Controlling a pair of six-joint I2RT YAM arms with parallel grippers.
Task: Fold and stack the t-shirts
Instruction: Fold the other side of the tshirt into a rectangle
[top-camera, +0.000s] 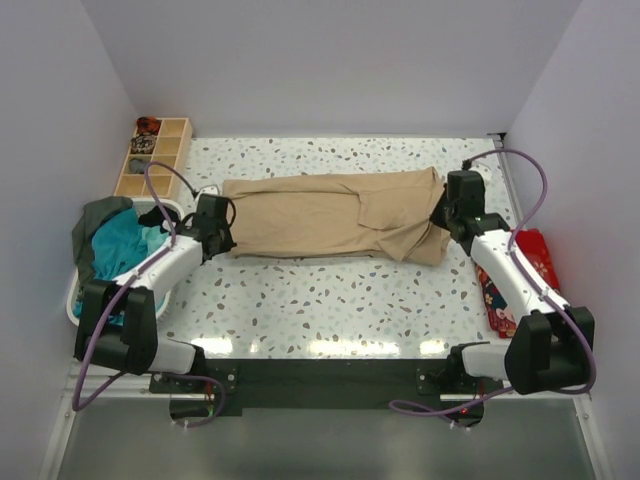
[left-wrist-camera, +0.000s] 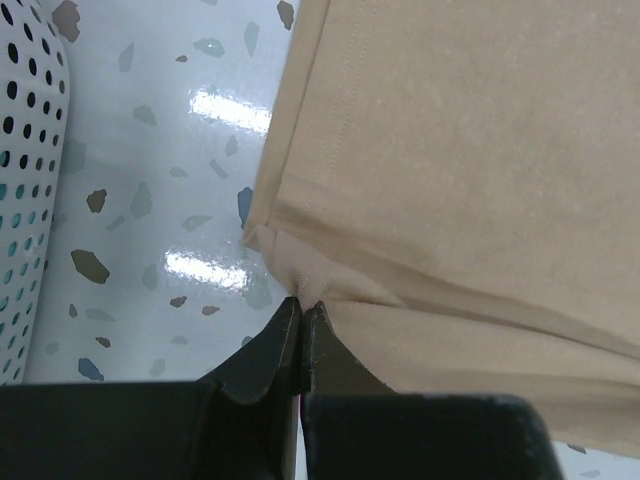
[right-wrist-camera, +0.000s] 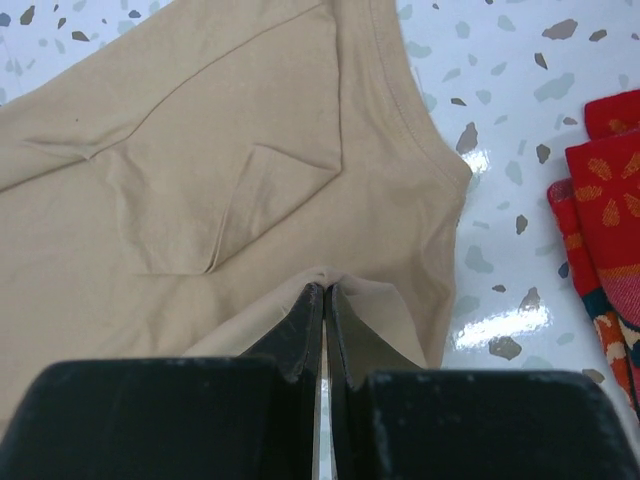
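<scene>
Centre frame: beige shirt lies folded across worktop. My left hand is clamped on its left-end corner; my right hand is clamped on cloth at its right end.

Found no readable text, label, brand, number or sign on the sandy-beige t-shirt, the red patterned cloth, the white basket or the tabletop.

Matt beige cloth t-shirt — glossy speckled tabletop — perforated white plastic basket
</scene>
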